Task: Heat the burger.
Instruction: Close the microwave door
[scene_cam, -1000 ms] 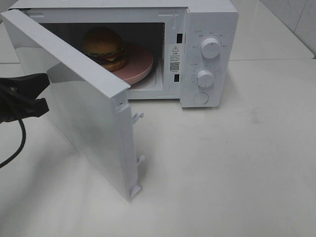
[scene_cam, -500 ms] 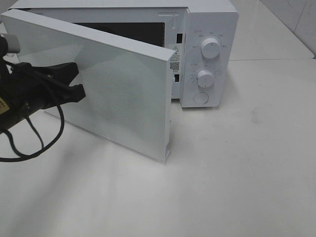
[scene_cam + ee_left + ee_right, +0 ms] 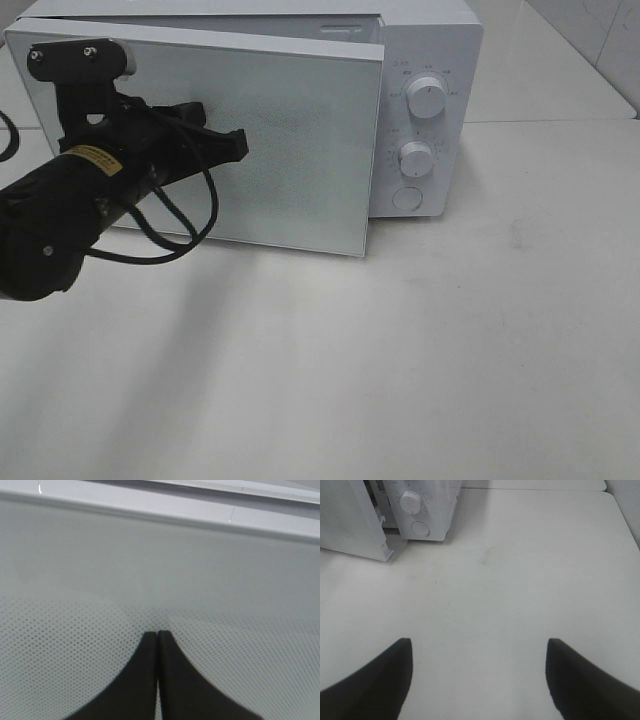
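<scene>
Swung from wide open to nearly shut over the last second: door (image 3: 300, 150) of microwave (image 3: 430, 40), with left arm moved in from the view's left edge to the door front. Sitting on white surface (image 3: 450, 350), microwave at the back, control panel on its right side. Door face now toward the camera, free edge just overlapping the panel, not fully latched; latch hooks exposed in the right wrist view, small gap left there.

Burger out of sight, hidden behind the door; seen a second ago inside the cavity, so now on the far side of the door from the left gripper (image 3: 240, 145). Left gripper clenched, both tips pressed together with nothing between them, tips against the dotted window of the door in the left wrist view.

Right gripper (image 3: 480, 641) released, fingers spread wide, empty, hovering over bare surface well apart from the microwave.

On the panel: upper knob (image 3: 427, 97), lower knob (image 3: 415, 157), round button (image 3: 407, 198) beneath.
</scene>
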Controlling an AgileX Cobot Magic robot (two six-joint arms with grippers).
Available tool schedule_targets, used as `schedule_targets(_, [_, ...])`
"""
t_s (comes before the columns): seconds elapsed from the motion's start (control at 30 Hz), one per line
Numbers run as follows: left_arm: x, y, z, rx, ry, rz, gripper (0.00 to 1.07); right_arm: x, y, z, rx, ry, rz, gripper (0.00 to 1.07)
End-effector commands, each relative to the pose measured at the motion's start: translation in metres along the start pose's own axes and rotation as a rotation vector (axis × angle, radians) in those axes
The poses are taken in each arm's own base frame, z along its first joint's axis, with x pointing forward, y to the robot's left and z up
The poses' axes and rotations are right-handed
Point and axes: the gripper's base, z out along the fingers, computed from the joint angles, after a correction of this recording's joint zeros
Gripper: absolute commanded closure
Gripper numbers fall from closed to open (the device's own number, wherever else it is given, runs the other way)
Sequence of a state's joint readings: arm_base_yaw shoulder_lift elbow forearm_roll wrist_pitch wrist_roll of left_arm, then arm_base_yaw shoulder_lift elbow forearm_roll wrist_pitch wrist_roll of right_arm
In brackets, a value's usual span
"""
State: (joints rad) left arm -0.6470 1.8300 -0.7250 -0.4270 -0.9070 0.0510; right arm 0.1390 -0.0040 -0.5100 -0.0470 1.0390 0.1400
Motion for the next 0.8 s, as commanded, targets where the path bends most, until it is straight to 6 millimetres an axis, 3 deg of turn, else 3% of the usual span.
schedule_targets(0.03, [-0.002,-0.007,0.009,-0.032,0.003,-0.021,1.07,0.002,0.000,-0.003,0.000,-0.027,0.008,0.35])
schedule_targets(0.47, [-0.005,-0.043,0.053,-0.074,0.015,-0.019,1.07,0.002,0.000,-0.003,0.000,-0.027,0.008,0.35])
schedule_targets(0.8, [-0.010,-0.050,0.073,-0.094,-0.001,-0.012,1.07,0.002,0.000,-0.003,0.000,-0.027,0.008,0.35])
